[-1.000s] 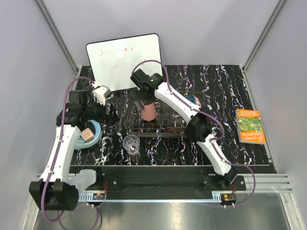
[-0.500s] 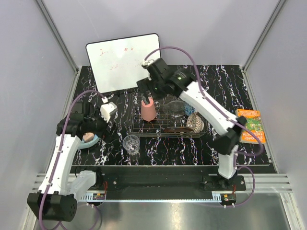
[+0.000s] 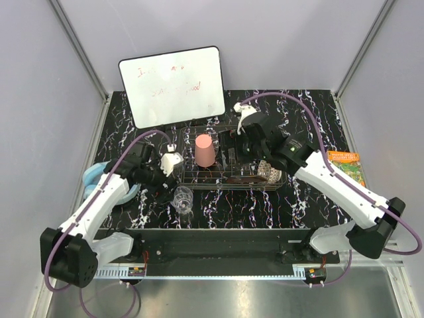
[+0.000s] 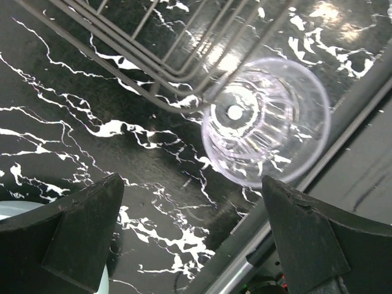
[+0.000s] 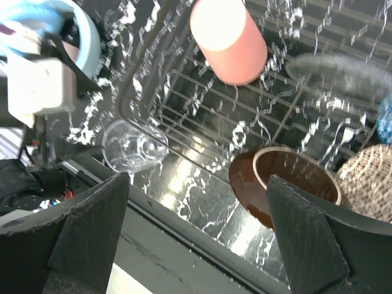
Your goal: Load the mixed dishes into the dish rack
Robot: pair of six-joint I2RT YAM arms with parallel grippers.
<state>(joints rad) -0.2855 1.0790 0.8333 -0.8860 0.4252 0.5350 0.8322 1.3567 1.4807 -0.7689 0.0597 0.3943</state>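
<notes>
On the left end effector (image 4: 193, 184), fingers parted as far as they go, gripping nothing and touching nothing. Hanging over the counter (image 4: 79, 116), looking straight down on the clear stemmed glass (image 4: 263, 122) just ahead of the fingertips, apart from both. On the right end effector (image 5: 197, 182), the same full spread, nothing held, nothing touched; poised above the middle of the dish rack (image 5: 184, 107).

For the clear stemmed glass: upright on its foot on the counter, mouth up, long axis vertical, just outside the near left corner of the dish rack; whether touching the wires, cannot tell. For the pink plastic cup (image 3: 206, 151): inside the dish rack at its left end, upside down, closed base up and wider mouth down on the wires, long axis vertical.

Toward the right end of the dish rack, a brown bowl (image 5: 288, 184) tilted at the near side, brown inside showing, and just beside it the cream-gold patterned bowl (image 5: 370, 177). Behind those, blurred, a clear glass bowl (image 5: 343, 67). Well left of the dish rack on the counter, a plain light-blue bowl (image 3: 93, 175).
</notes>
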